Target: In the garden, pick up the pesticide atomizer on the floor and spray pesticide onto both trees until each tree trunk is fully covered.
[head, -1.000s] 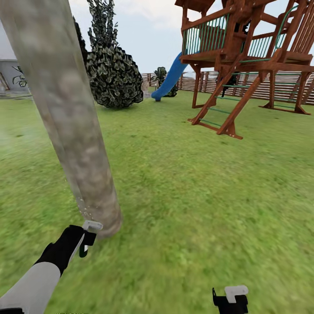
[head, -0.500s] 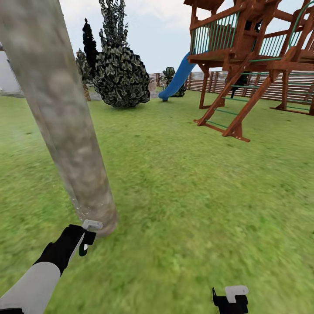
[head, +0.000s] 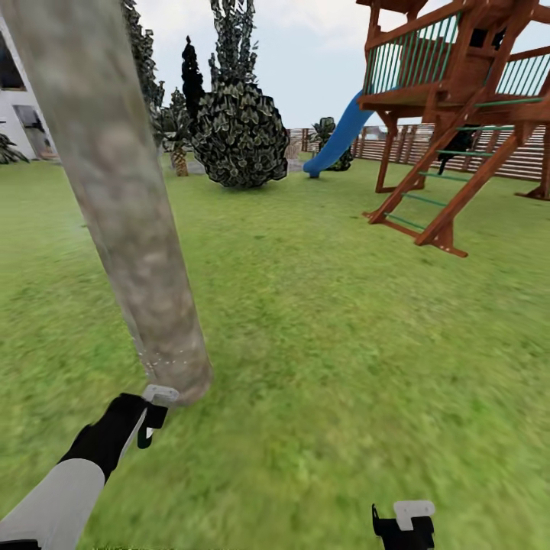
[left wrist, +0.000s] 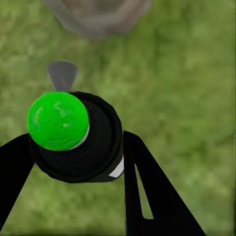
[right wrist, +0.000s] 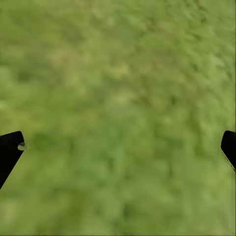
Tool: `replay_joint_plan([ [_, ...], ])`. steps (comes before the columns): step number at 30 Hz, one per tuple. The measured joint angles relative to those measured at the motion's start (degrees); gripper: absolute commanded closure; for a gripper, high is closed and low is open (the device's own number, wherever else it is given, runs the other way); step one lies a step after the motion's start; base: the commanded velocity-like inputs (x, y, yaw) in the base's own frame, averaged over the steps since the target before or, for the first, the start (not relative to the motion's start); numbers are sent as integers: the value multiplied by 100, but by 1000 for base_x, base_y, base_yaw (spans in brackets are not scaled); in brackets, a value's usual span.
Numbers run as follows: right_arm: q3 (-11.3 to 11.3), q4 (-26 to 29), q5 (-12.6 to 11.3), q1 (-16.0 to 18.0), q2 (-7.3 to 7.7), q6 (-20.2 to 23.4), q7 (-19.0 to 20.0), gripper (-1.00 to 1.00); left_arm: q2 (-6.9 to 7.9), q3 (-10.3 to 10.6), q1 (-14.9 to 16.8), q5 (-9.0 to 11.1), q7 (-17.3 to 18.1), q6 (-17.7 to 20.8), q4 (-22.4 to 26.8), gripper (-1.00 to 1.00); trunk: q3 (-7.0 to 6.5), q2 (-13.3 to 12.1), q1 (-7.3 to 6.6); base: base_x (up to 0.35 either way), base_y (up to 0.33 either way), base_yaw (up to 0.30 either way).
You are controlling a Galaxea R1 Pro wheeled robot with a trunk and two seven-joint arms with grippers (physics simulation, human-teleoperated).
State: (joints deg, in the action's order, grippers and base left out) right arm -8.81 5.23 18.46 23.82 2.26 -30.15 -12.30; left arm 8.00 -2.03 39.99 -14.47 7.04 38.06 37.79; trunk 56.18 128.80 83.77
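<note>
A thick pale mottled tree trunk (head: 130,221) leans up from the lawn at the left of the head view. Its base (left wrist: 96,17) also shows in the left wrist view. My left gripper (head: 149,416) sits just in front of that base, shut on the pesticide atomizer (left wrist: 81,147), a black bottle with a bright green round cap (left wrist: 58,120). Its pale nozzle (head: 161,395) points at the trunk's foot, where fine droplets speckle the bark. My right gripper (head: 403,523) hangs low over grass, its fingers (right wrist: 10,155) wide open and holding nothing.
A wooden play tower (head: 458,114) with a blue slide (head: 340,137) stands at the back right. A dark round bush (head: 241,137), tall conifers and a small palm (head: 178,149) are behind the trunk. A slat fence (head: 527,160) lines the far edge, and a white building (head: 19,107) is far left.
The whole head view has shifted: the play tower, bush and slide slid to the right, so the camera turned left. Both arms keep the same place in the picture.
</note>
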Motion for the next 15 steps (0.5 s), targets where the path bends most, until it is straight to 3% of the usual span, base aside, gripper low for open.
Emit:
replay_joint_plan([
  [9,-2,-2,1,0,1,0,1,-100,-8,17,0,1,-1,0,0,100,0,0,0,158,-254,267],
  [15,1,-4,0,0,-3,0,0,-100,-9,10,0,0,-1,0,9,100,0,0,0,45,-265,58],
])
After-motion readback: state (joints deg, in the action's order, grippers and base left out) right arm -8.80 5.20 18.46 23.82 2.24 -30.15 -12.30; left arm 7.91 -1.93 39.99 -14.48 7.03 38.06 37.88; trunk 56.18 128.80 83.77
